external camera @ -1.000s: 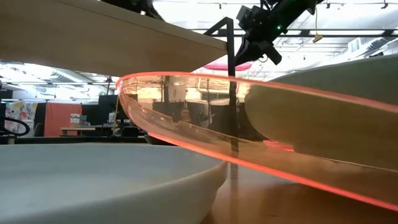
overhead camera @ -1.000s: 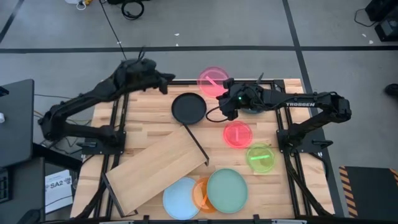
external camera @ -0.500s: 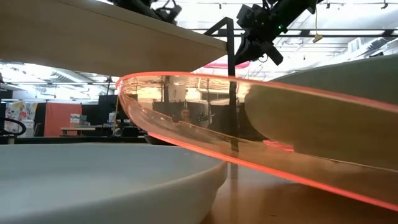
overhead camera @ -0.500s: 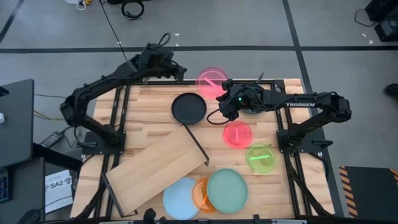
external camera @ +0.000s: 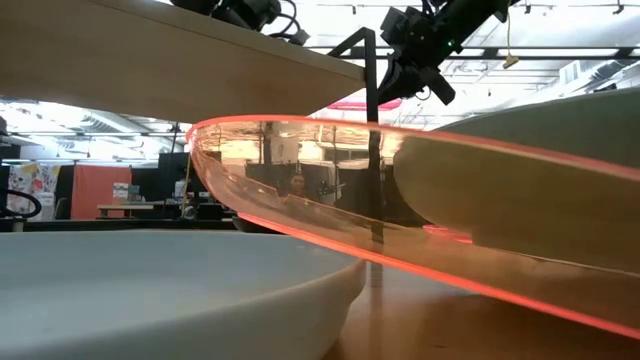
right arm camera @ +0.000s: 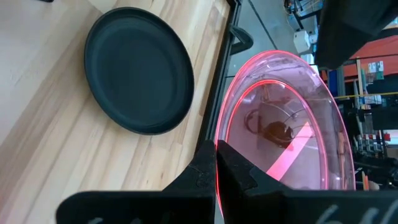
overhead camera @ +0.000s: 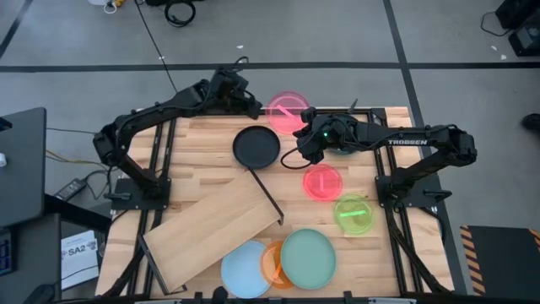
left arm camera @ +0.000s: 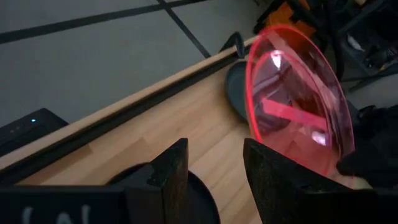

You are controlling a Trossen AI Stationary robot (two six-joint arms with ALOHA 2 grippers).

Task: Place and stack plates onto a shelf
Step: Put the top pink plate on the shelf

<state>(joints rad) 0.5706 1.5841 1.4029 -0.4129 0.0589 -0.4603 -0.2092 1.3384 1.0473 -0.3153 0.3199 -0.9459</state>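
Near edge of the desk (overhead camera: 202,160), high view: light-blue plate (overhead camera: 245,268), mint-green plate (overhead camera: 308,257), and an orange plate (overhead camera: 272,263) between them, lying over the light-blue one's edge and partly covered by the mint-green one. In the low view the orange plate's rim (external camera: 420,265) arcs across, tilted, with the light-blue plate (external camera: 170,285) in front and the mint-green one (external camera: 530,200) overlapping it.

Shelf (overhead camera: 211,226): pale board lying at an angle across the desk's left half, black bar frame at its end nearest the black plate. No plate on it. Light-blue plate just beside its near corner.

Right side, moving back: neon-green plate (overhead camera: 353,213), then a pink plate (overhead camera: 322,181) flat on the wood, the two close together.

Middle: black plate (overhead camera: 256,147) flat on the desk, just beyond the shelf's framed end.

Far edge: second pink plate (overhead camera: 288,110), translucent, lifted and tilted. Right pincer (overhead camera: 304,133) is clamped on its rim; in the right wrist view the fingers (right arm camera: 239,177) are pressed together on the plate's edge (right arm camera: 280,124), black plate (right arm camera: 138,68) nearby on the wood.

Left pincer (overhead camera: 251,105) sits at the far edge, just beside the raised pink plate. Left wrist view: fingers (left arm camera: 171,171) spread apart with a clear gap, gripping nothing; pink plate (left arm camera: 298,118) just ahead of them, apart.
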